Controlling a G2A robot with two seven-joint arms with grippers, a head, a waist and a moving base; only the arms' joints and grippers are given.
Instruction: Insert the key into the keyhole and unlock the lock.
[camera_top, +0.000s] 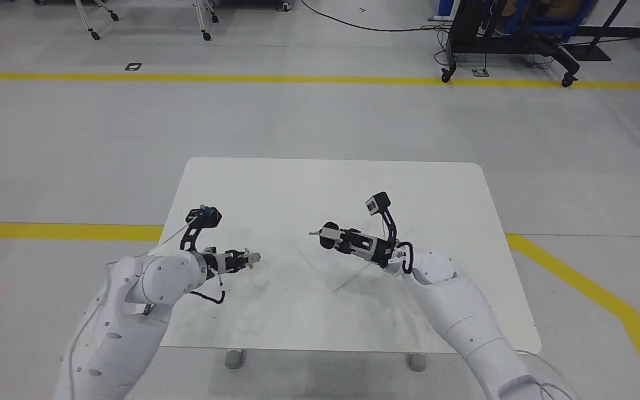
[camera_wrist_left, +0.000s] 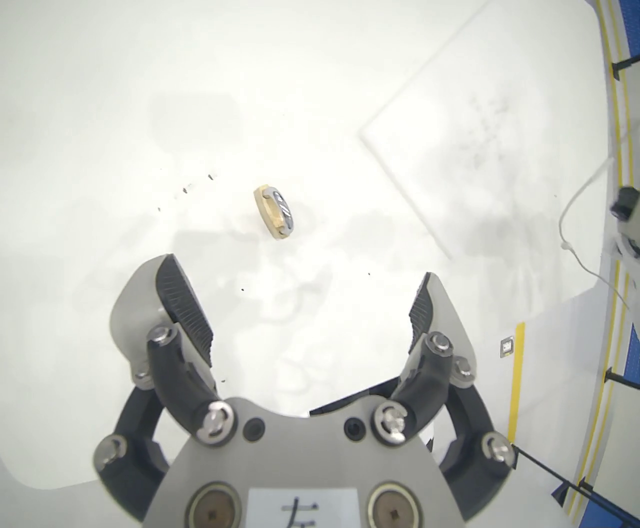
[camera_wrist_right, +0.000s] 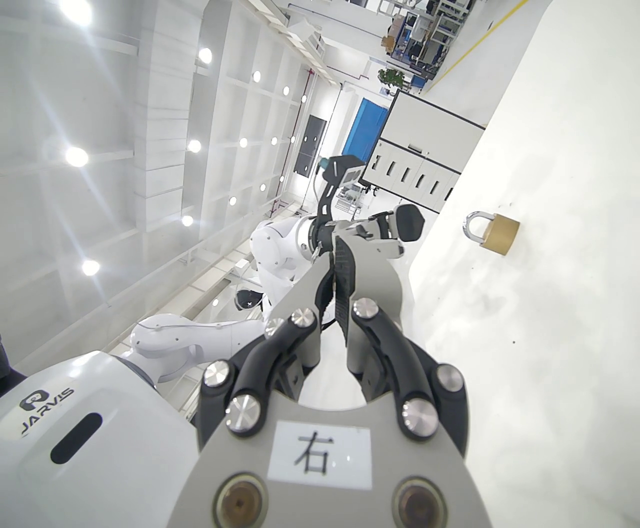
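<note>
Left gripper (camera_wrist_left: 297, 270) hangs low over the near part of the white table (camera_top: 440, 190), jaws spread wide, ribbed black pads facing each other, nothing held between them. Just ahead of those fingertips sits the padlock (camera_wrist_left: 275, 212), resting on the tabletop, brass body with a silver shackle, apart from both pads. From the right wrist camera the same padlock shows its broad brass face, and the left gripper is poised just beside it, not touching. Over to the other side: the right gripper (camera_wrist_right: 340, 245) is held up off the table and points across toward the left arm, and its two fingers are pressed flat together along their length. Whether a key is pinched in there, I cannot tell; the tip is too narrow to read. In the top view the two grippers face each other across a gap near the table's middle, the padlock lying in that gap and much nearer the left one. A little farther out, a thin pale sheet (camera_wrist_left: 475, 140) lies flat on the table, its straight edges and one corner faintly outlined, with grey smudges on it. Beyond the table's far edge, grey floor, a yellow line (camera_top: 300, 77) running across it, and a black wheeled frame (camera_top: 510, 40) parked in the far corner with cables on the floor beside it.
</note>
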